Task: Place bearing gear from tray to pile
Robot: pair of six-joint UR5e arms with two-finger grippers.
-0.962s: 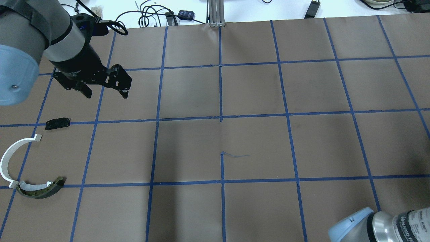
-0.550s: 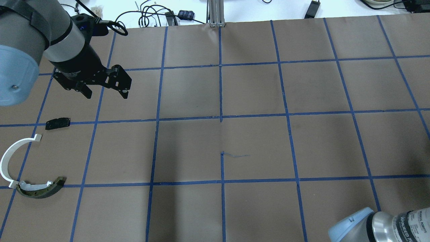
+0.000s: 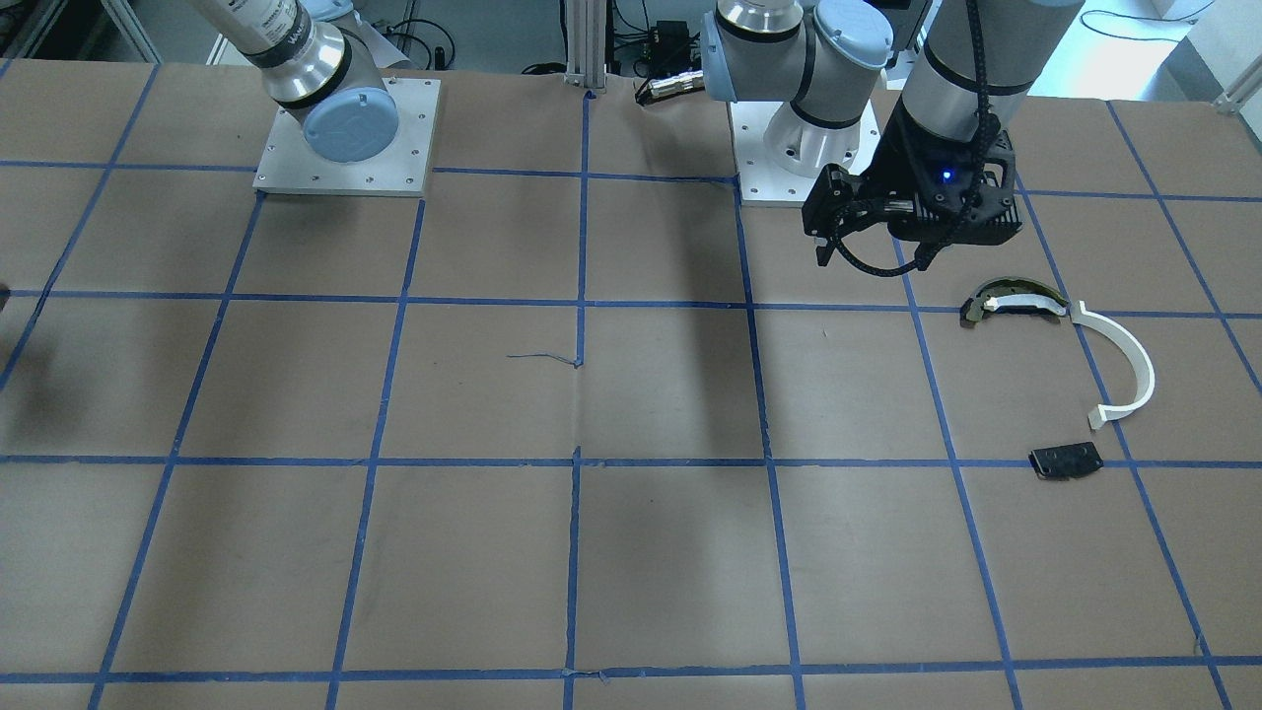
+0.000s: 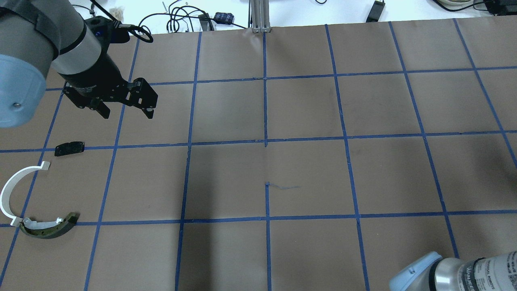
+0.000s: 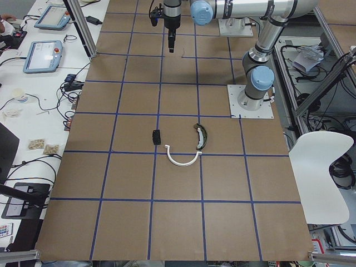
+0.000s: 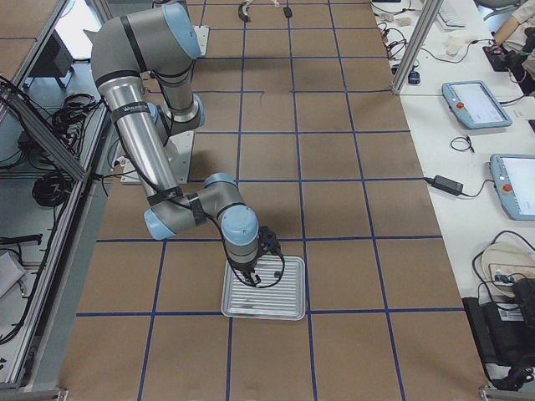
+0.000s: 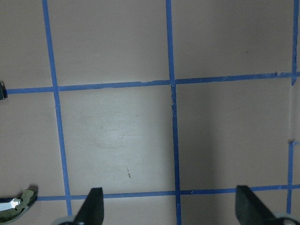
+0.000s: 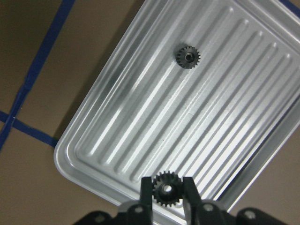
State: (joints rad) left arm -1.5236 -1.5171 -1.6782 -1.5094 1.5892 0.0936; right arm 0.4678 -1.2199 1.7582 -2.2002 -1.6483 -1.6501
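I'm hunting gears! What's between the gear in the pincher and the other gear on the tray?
The right wrist view shows only bare ribbed tray between the held gear and the loose gear.

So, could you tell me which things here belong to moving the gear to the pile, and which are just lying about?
Job: tray, held gear in the right gripper, second gear.
Lying about: white half-ring, dark curved piece, black plate, cables, power adapter, teach pendants, white chair.

Brown paper table point(image 4: 307, 109) gridded in blue tape point(image 4: 265, 109) — white side bench point(image 5: 11, 78) (teach pendants point(image 5: 43, 55) on it) and a white chair point(image 5: 320, 167).
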